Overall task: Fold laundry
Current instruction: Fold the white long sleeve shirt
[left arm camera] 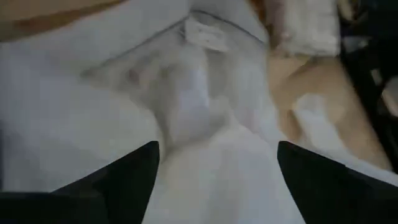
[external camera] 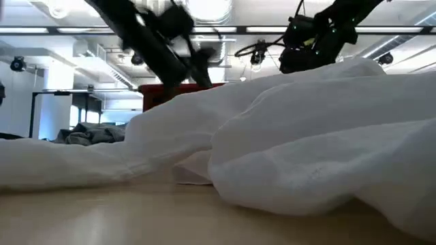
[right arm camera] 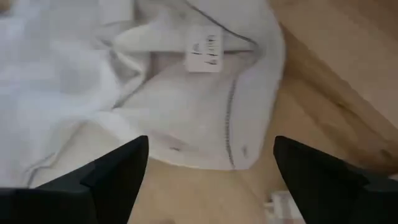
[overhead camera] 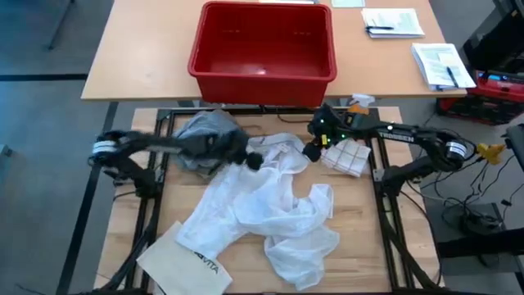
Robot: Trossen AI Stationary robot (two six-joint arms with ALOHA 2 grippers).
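While the big white shirt (overhead camera: 262, 205) lies crumpled in the middle of the table (overhead camera: 372, 229), both arms hang over its collar end. The left gripper (overhead camera: 254, 161) and right gripper (overhead camera: 311, 151) are both spread wide, holding nothing. Next, each probably needs to pinch a shirt edge.

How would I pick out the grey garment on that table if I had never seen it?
Start at the big red bin on the far table, then drop to the wooden worktop's far-left corner of it. The grey T-shirt lies crumpled there, under the left arm. It is the only dark, dull cloth; the white shirt beside it is pale and sprawling.
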